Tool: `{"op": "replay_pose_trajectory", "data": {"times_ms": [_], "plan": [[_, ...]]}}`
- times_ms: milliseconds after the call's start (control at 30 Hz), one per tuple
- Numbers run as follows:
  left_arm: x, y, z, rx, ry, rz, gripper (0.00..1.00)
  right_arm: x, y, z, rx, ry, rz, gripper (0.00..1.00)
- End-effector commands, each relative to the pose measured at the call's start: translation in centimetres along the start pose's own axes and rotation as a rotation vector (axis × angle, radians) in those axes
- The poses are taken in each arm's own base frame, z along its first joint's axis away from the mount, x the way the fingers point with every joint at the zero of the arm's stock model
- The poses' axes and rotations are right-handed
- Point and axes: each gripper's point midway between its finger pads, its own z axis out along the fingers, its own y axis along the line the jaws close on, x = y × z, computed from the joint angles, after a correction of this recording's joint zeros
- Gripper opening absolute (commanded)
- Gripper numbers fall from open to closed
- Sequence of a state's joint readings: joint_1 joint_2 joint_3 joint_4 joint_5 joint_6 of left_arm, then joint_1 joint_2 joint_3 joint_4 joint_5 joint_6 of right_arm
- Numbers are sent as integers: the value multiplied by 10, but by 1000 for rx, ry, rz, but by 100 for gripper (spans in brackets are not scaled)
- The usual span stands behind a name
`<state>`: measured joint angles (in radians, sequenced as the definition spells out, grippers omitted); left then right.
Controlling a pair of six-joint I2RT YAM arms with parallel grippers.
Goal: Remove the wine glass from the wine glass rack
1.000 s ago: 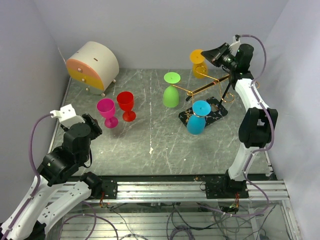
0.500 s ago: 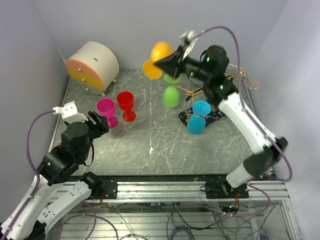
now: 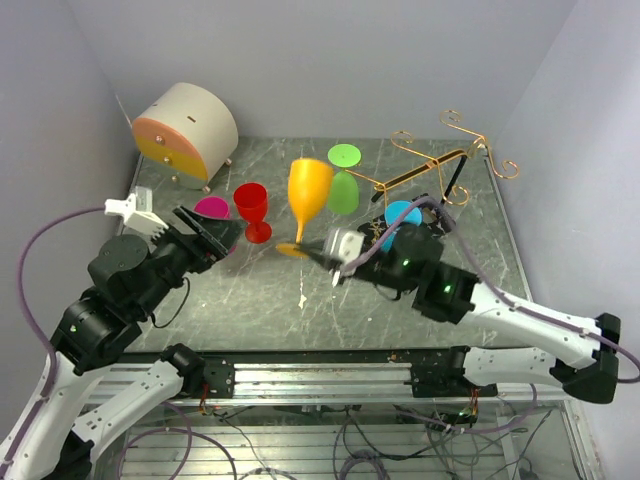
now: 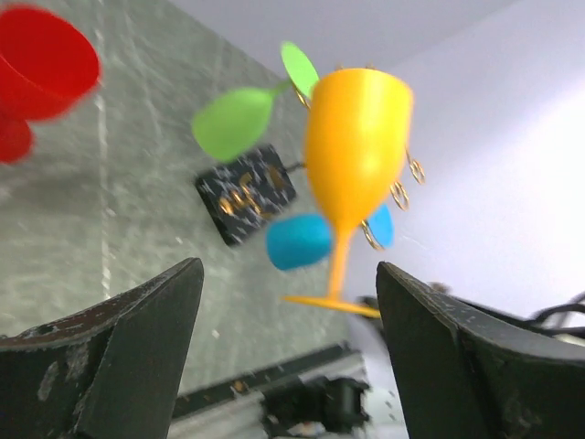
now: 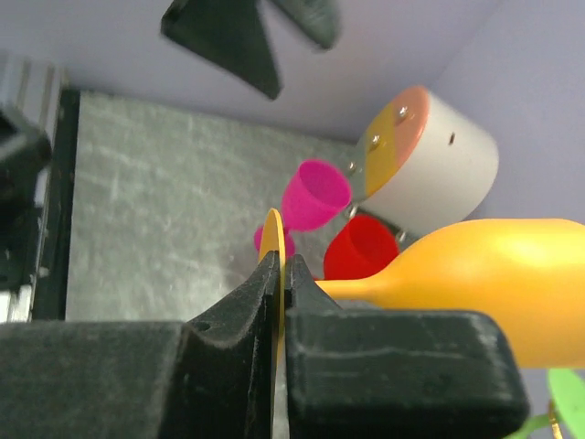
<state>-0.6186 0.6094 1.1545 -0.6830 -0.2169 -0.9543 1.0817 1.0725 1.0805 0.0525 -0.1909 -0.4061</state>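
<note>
My right gripper (image 3: 312, 254) is shut on the flat foot of the orange wine glass (image 3: 308, 188) and holds it upright above the middle of the table, off the rack. In the right wrist view the fingers (image 5: 281, 274) pinch the thin foot disc (image 5: 271, 245), and the bowl (image 5: 494, 274) lies to the right. The gold wire rack (image 3: 432, 163) stands on its black base (image 3: 432, 214) at the back right. A green glass (image 3: 343, 188) and a blue glass (image 3: 402, 215) still hang on it. My left gripper (image 3: 208, 232) is open and empty, facing the orange glass (image 4: 356, 155).
A red glass (image 3: 251, 208) and a magenta glass (image 3: 212, 210) stand at middle left, close to my left gripper. A round white and orange drawer box (image 3: 185, 132) sits at the back left. Walls close the table on three sides.
My right arm has carried the orange glass from the rack's far hook across to above the middle of the table, now upright. My left gripper has lifted and turned toward it.
</note>
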Motion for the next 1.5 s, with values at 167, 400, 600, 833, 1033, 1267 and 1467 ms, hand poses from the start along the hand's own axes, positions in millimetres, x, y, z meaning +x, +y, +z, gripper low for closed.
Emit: {"op": "replay_pose_trajectory", "data": {"times_ms": [167,400,600,833,1033,1267,1467], "plan": [[65,-19,-8,111,319,-284,87,29,21,-3,233,39,-228,0],[93,-7,-8,112,406,-407,84,31,31,-10,365,3,-394,0],[102,-1,-3,112,416,-451,83,27,41,-7,389,-37,-463,0],[110,3,6,115,425,-488,80,23,61,-2,345,-75,-469,0],[113,5,11,126,422,-523,69,23,80,3,299,-78,-476,0],[110,-2,9,172,416,-559,41,32,85,4,299,-54,-487,0],[114,-1,7,192,430,-586,12,38,86,3,305,-29,-493,0]]}}
